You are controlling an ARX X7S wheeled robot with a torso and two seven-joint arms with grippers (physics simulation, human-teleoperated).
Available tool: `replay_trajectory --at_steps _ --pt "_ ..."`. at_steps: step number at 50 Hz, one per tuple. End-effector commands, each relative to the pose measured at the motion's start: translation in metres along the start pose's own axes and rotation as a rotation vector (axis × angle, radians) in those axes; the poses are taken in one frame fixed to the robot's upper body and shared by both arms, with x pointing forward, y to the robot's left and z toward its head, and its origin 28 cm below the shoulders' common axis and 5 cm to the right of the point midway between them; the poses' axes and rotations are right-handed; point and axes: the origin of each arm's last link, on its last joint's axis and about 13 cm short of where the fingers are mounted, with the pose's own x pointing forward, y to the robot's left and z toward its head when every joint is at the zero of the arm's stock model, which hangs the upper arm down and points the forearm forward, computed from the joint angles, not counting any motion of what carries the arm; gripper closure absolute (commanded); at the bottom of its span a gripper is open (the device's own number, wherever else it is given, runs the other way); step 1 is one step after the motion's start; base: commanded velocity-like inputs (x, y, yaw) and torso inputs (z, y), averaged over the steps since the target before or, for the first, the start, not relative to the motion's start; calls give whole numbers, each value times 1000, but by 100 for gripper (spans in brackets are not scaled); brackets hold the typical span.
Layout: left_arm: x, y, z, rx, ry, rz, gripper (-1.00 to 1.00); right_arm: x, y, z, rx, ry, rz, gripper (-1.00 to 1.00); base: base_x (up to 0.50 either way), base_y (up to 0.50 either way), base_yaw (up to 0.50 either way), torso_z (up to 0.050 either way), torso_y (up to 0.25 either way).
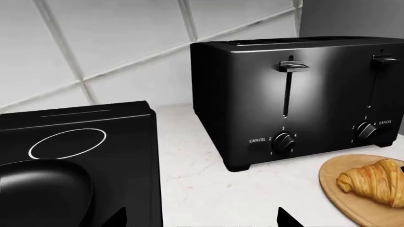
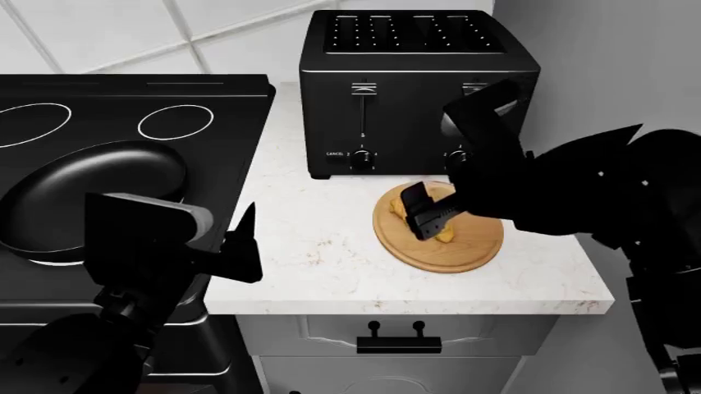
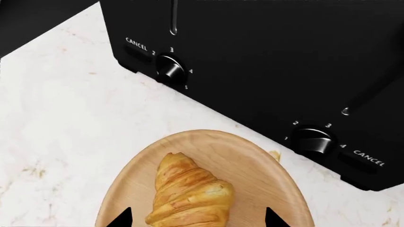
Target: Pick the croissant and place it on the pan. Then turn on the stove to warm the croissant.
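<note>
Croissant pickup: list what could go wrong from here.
1. The croissant lies loose on the wooden board; the right hand, open astride it, might nudge it instead of gripping.
2. The toaster stands close behind, so the arm could brush it.
3. The left hand hangs between board and pan.

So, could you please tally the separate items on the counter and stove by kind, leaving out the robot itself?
Croissant: 1
Wooden board: 1
Toaster: 1
Pan: 1
Stove: 1
Total: 5
</note>
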Motion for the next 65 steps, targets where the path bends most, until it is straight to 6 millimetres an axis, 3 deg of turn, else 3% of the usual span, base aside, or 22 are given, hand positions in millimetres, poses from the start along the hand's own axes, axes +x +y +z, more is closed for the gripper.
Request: replay_trajectory --at_steps 1,65 --pt "2 2 -4 -16 4 1 -100 6 1 2 -19 27 1 -100 0 0 0 0 0" --pt "-1 6 -15 -64 20 11 -100 18 11 0 -86 107 4 -100 0 0 0 0 0"
